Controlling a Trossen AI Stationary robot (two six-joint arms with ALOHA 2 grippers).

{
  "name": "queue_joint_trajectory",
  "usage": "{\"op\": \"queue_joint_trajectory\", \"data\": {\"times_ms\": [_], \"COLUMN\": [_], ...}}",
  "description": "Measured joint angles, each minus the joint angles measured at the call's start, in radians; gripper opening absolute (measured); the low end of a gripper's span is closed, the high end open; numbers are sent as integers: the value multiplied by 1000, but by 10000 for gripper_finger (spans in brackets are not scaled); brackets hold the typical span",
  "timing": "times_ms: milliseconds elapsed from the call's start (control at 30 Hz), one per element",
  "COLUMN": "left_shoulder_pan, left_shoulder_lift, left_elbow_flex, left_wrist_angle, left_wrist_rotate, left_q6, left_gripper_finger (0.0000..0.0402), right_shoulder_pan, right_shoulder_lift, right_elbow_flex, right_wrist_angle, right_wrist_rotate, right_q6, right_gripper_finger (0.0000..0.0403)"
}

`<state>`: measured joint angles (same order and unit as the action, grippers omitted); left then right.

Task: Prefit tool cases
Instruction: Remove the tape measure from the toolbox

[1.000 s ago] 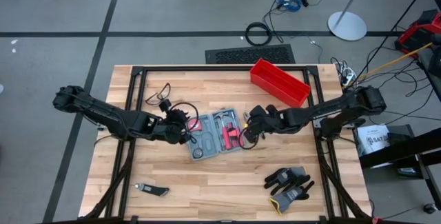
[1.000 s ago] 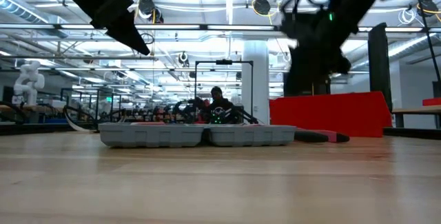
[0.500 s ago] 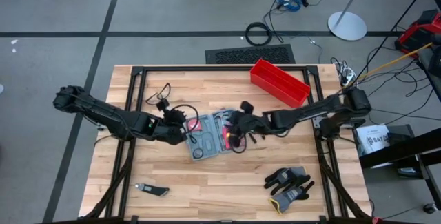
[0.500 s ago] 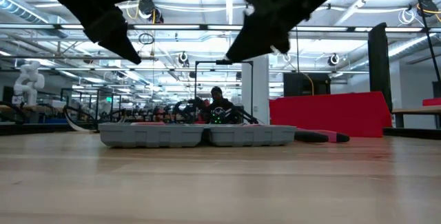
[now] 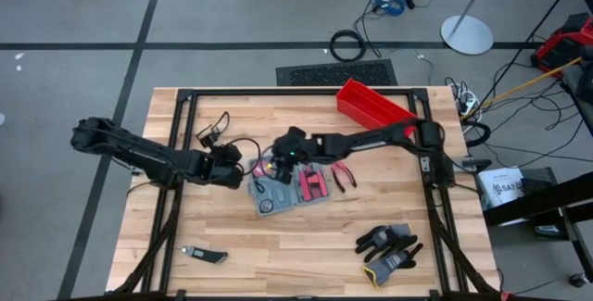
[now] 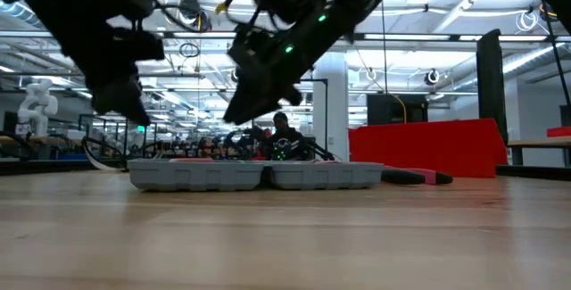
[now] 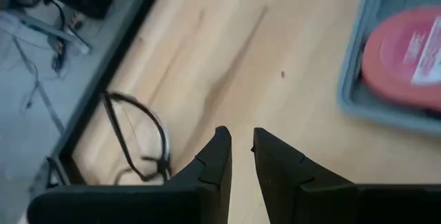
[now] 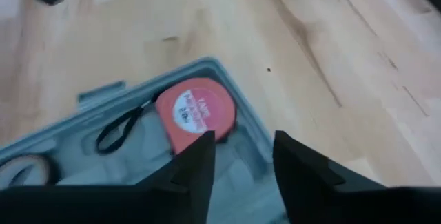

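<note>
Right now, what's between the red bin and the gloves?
In the high view, red-handled pliers lie on bare wood between the red bin and the gloves.

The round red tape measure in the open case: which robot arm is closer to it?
Right. The right gripper hovers over the tape measure in the case; the left gripper moves beside the case's edge, over bare table.

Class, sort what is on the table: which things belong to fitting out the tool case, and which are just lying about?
Job:
tool case
red tape measure
red pliers

Lying about:
red bin
gloves
small dark tool
</note>
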<state>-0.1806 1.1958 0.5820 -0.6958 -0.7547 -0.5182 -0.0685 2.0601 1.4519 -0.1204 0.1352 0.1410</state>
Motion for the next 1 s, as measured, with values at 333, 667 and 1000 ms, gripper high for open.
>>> {"op": "queue_joint_trajectory", "data": {"times_ms": [333,667,1000], "left_shoulder_pan": [43,132,161], "left_shoulder_lift": [1,115,229], "left_elbow_flex": [-147,-234,-231], "left_wrist_angle": [393,624,796], "left_wrist_rotate": [130,277,304], "left_q6": [53,-25,9], "left_gripper_finger": [68,68,68], "right_shoulder_pan": [-22,-31,-75], "right_shoulder_lift": [194,244,245], "right_elbow_flex": [189,244,239], "right_wrist_angle": [-100,-146,-138], "right_wrist_rotate": [-169,-210,-391], "right_q6": [155,245,332], "right_gripper_finger": [203,201,201]}}
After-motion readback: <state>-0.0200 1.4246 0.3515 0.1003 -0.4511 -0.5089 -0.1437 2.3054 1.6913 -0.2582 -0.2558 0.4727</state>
